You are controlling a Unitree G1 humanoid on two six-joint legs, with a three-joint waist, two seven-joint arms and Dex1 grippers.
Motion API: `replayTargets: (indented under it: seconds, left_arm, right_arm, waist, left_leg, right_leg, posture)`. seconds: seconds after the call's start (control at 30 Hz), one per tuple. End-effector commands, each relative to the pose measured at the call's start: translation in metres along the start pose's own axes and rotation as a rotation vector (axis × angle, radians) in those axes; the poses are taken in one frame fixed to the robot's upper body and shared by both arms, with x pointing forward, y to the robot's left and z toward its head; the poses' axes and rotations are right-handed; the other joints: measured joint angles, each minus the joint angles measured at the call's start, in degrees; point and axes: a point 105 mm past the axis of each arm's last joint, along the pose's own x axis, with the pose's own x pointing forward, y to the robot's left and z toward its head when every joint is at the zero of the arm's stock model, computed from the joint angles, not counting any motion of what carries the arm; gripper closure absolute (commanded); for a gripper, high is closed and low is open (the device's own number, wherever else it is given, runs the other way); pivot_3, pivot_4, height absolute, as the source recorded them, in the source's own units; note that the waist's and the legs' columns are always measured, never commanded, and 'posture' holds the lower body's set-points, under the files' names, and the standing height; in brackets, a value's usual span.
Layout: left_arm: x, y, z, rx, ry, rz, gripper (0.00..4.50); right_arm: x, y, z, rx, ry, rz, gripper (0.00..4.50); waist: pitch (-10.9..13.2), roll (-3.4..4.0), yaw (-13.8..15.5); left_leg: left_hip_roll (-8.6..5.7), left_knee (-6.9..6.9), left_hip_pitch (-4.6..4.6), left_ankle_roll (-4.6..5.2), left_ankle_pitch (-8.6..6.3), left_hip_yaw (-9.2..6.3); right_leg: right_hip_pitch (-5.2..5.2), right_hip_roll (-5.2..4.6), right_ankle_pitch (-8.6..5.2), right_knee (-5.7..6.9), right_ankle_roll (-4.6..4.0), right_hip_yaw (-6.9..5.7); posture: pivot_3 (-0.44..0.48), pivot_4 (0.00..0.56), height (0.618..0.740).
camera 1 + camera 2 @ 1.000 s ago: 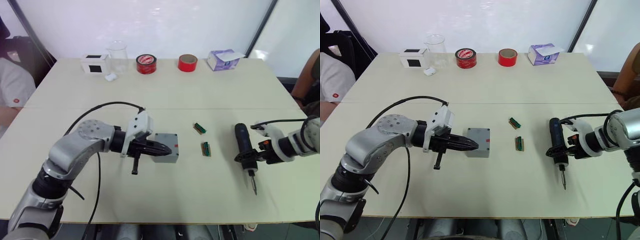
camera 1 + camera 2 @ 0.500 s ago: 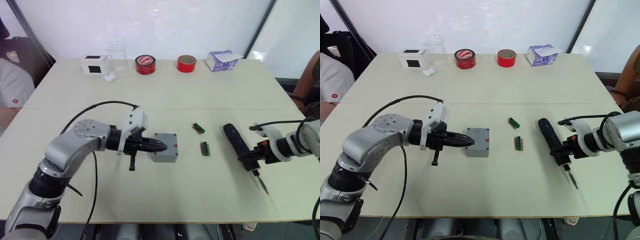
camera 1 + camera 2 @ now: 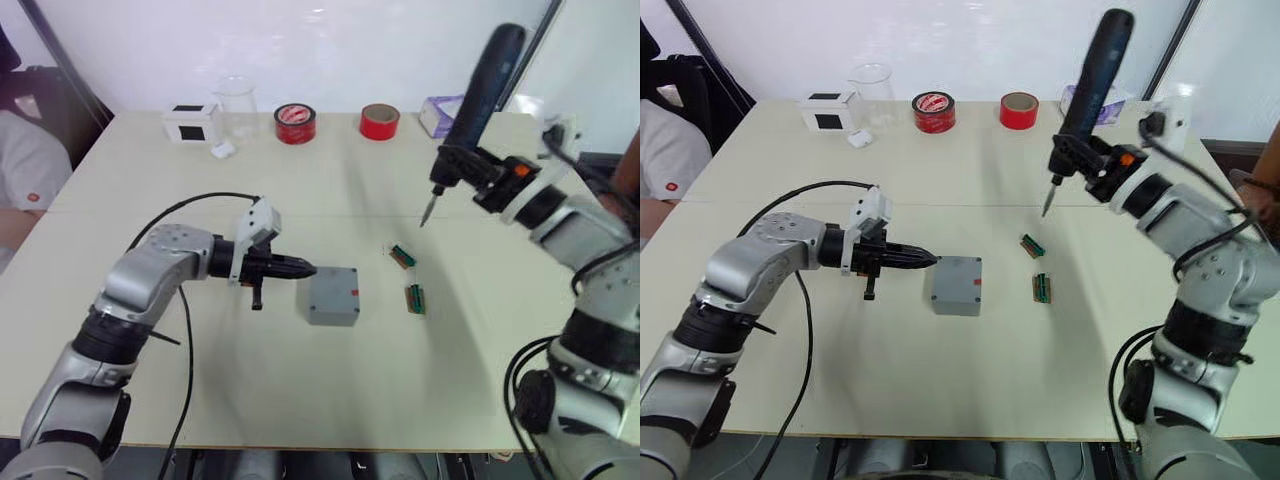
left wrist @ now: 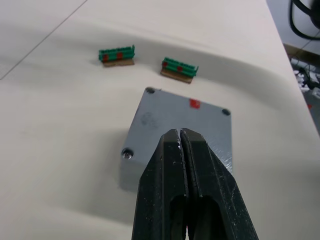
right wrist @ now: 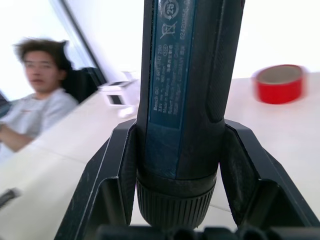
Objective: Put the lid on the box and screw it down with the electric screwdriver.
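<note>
My right gripper (image 3: 1087, 160) is clamped on the electric screwdriver (image 3: 1092, 80), one black finger (image 5: 116, 165) on each side of its lower barrel, just above the knurled collar. I hold it up off the table (image 3: 400, 380), nearly upright and leaning a little, with the thin bit pointing down over the far middle of the tabletop and touching nothing. My left gripper (image 3: 298, 268) lies low over the table with its two fingers (image 4: 170, 165) pressed together on nothing, the tips pointing at the box (image 3: 333, 295) and just short of its near side. The box sits flat in the middle of the table with the lid (image 4: 186, 122) resting squarely on it, the small red mark on the lid's face toward the right edge; I see screw holes at the corners, though I cannot tell whether any hold a screw. Just beyond the box on my right lie two small green connector blocks (image 3: 402, 257), apart from each other and from the box. Along the far edge stand a white box with a black face (image 3: 190, 124), a clear beaker (image 3: 236, 108), two red tape rolls (image 3: 295, 124) and a purple-white carton (image 3: 440, 112). A person in a white shirt (image 5: 35, 107) sits past the table's left end.
</note>
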Motion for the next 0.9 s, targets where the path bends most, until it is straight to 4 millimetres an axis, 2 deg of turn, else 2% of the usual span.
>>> replayTargets:
  seconds: [0.03, 0.2, 0.3, 0.6, 0.9]
  left_arm:
    - [0.007, -0.001, 0.011, 0.074, 0.002, -0.031, 4.50]
    - [0.020, 0.000, 0.007, 0.115, 0.041, -0.053, 4.50]
    - [0.025, 0.000, 0.004, 0.127, 0.052, -0.058, 4.50]
    - [0.039, -0.005, -0.017, 0.161, 0.127, -0.058, 4.50]
    - [0.037, -0.006, -0.020, 0.136, 0.116, -0.047, 4.50]
  right_arm:
    - [0.004, 0.043, 0.014, -0.071, -0.122, 0.133, 2.72]
    - [0.010, 0.055, -0.018, -0.140, -0.084, 0.154, 2.72]
    - [0.011, 0.058, -0.030, -0.173, -0.069, 0.160, 2.72]
    - [0.017, 0.057, -0.045, -0.208, -0.061, 0.144, 2.72]
    - [0.016, 0.049, -0.062, -0.243, -0.015, 0.132, 2.72]
  waist:
    - [0.0, 0.01, -0.1]
    - [0.0, 0.00, -0.1]
    - [0.0, 0.00, -0.2]
    - [0.0, 0.00, -0.2]
    - [0.0, -0.01, -0.1]
  left_leg:
    - [-0.04, 0.03, -0.03, -0.04, 0.02, 0.02]
    - [-0.10, 0.15, -0.02, -0.06, 0.03, -0.06]
    - [-0.09, 0.15, -0.02, -0.06, 0.03, -0.06]
    - [-0.06, 0.15, 0.00, -0.06, 0.04, -0.09]
    - [-0.05, 0.18, 0.05, -0.05, 0.04, -0.10]
  right_leg:
    - [0.00, -0.03, 0.07, -0.01, 0.10, 0.04]
    - [0.04, 0.00, 0.10, -0.02, 0.13, 0.02]
    - [0.03, 0.03, 0.10, -0.01, 0.13, 0.02]
    - [0.03, 0.07, 0.10, 0.01, 0.12, 0.01]
    - [0.09, 0.07, 0.10, 0.02, 0.13, 0.01]
  posture:
    - [0.000, 0.150, 0.740]
    - [0.000, 0.150, 0.740]
    - [0.000, 0.150, 0.740]
    - [0.000, 0.150, 0.740]
    - [0.000, 0.150, 0.740]
